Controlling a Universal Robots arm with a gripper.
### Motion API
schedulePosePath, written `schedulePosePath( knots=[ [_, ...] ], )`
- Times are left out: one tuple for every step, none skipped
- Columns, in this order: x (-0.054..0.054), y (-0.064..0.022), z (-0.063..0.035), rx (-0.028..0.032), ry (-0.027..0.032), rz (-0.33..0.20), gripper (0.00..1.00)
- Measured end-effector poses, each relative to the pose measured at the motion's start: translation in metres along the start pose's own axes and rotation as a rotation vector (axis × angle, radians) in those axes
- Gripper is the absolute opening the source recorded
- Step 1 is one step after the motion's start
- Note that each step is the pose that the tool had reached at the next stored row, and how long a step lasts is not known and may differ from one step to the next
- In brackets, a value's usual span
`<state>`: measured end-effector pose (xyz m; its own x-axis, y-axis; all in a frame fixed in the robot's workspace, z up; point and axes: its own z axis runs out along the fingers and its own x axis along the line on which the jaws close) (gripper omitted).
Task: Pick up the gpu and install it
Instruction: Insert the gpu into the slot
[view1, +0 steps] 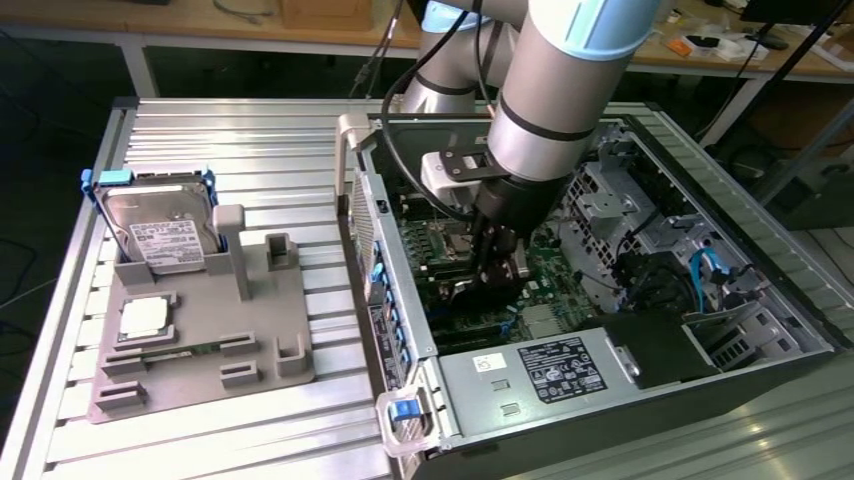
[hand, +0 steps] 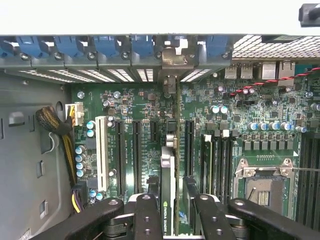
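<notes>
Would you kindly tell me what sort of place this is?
Likely a robotics lab's PC-assembly bench: an open computer case lies on a slatted aluminium table, beside a grey parts fixture holding a hard drive.

On the ribbed aluminium table (view1: 227, 130), a flat grey holder plate (view1: 200, 345) toward the exterior view's left and, just beside it on the exterior view's right, an open computer case (view1: 747, 385) lying on its side, both directly on the slats.
</notes>
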<state>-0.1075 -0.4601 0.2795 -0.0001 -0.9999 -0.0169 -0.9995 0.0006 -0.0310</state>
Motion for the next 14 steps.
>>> schedulePosePath(
  knots=[
    [0.0000, 0.0000, 0.0000, 0.0000, 0.0001, 0.000, 0.25],
    [0.0000, 0.0000, 0.0000, 0.0000, 0.0001, 0.000, 0.19],
    [0.0000, 0.0000, -0.0001, -0.0001, 0.0002, 0.000, 0.13],
    [0.0000, 0.0000, -0.0001, -0.0001, 0.0002, 0.000, 0.13],
    [0.0000, 0.0000, -0.0001, -0.0001, 0.0002, 0.000, 0.13],
    [0.0000, 0.0000, -0.0001, -0.0001, 0.0002, 0.000, 0.11],
    [0.0000, 0.0000, -0.0001, -0.0001, 0.0002, 0.000, 0.11],
    [0.0000, 0.0000, -0.0001, -0.0001, 0.0002, 0.000, 0.11],
    [0.0000, 0.0000, -0.0001, -0.0001, 0.0002, 0.000, 0.11],
    [0.0000, 0.0000, -0.0001, -0.0001, 0.0002, 0.000, 0.11],
    [0.0000, 0.0000, -0.0001, -0.0001, 0.0002, 0.000, 0.11],
    [0.0000, 0.0000, -0.0001, -0.0001, 0.0002, 0.000, 0.11],
    [0.0000, 0.0000, -0.0001, -0.0001, 0.0002, 0.000, 0.11],
    [0.0000, 0.0000, -0.0001, -0.0001, 0.0002, 0.000, 0.11]
  ],
)
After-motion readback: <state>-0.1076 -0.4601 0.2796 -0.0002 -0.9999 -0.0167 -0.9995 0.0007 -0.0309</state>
